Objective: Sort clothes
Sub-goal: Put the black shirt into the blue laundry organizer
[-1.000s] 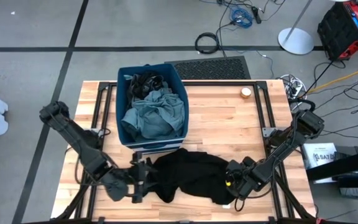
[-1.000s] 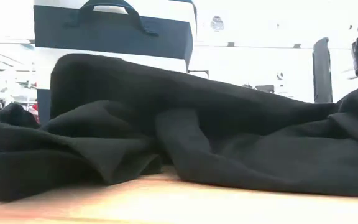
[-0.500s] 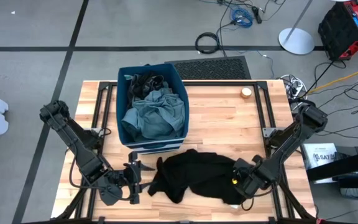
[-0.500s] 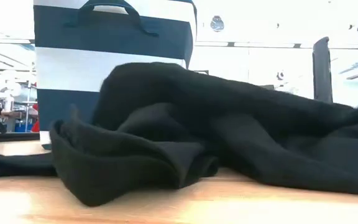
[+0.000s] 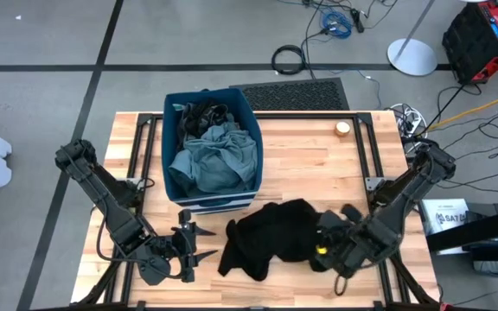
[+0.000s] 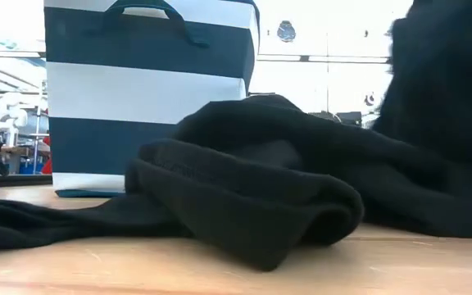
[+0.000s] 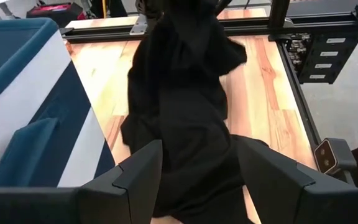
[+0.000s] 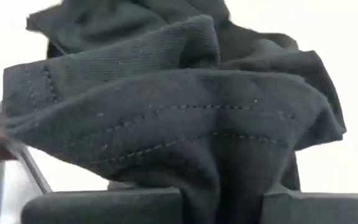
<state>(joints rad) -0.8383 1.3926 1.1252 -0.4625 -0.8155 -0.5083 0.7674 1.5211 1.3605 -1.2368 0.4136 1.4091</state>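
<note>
On the table's (image 5: 318, 155) front edge lies the black cloth (image 5: 271, 238), bunched up just in front of the bin (image 5: 210, 200). The right claw (image 5: 325, 249) is raised above the table, pinched shut on the cloth's edge. The left claw (image 5: 204, 246) waits beside the cloth, fingers apart, holding nothing. Grey-green clothes (image 5: 214, 160) fill the bin. Cables (image 5: 335, 22) lie on the grey floor (image 5: 41, 34) behind.

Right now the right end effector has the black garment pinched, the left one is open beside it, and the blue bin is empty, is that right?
Not quite: the blue bin is not empty. The high view shows a grey-green garment and a dark one inside it. The rest holds: the right end effector pinches the black garment, and the left end effector is open beside it.
</note>
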